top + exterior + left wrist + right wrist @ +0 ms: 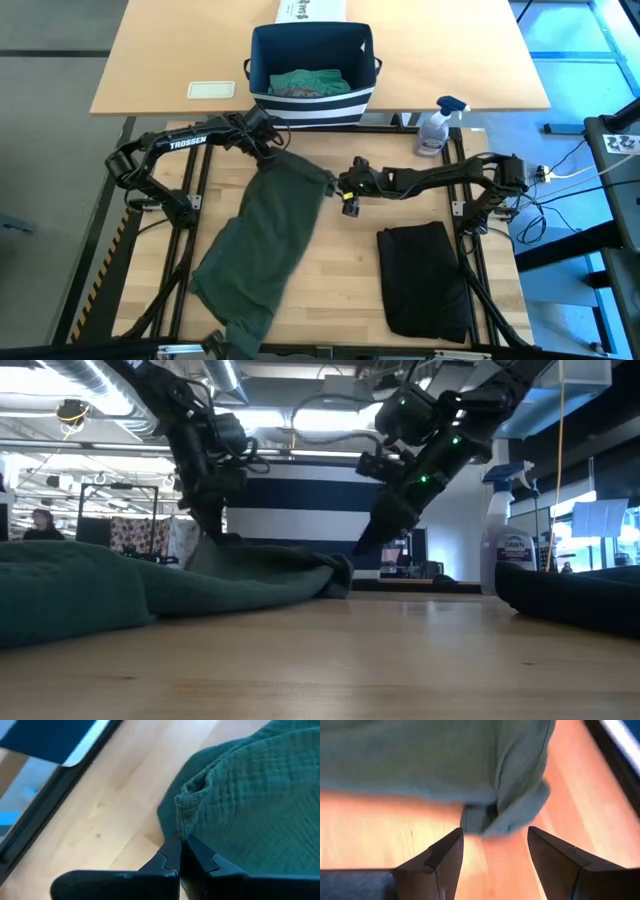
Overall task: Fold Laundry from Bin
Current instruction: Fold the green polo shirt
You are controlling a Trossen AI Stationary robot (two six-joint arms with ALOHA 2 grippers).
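Two garments lie on the wooden table (340, 270): a dark green cloth (262, 240) spread diagonally with its lower end cut off at the table's near edge, and a folded black one (424, 278) to its right, while more laundry (308, 83) sits half hidden in the striped bin (312, 103) on the far table. The left gripper (180, 845) is clenched on the green cloth's far corner; the right gripper (495, 847) hangs released just beside the cloth's other far corner. A spray bottle (437, 126) stands near the bin, and the low view shows a dim workshop behind.
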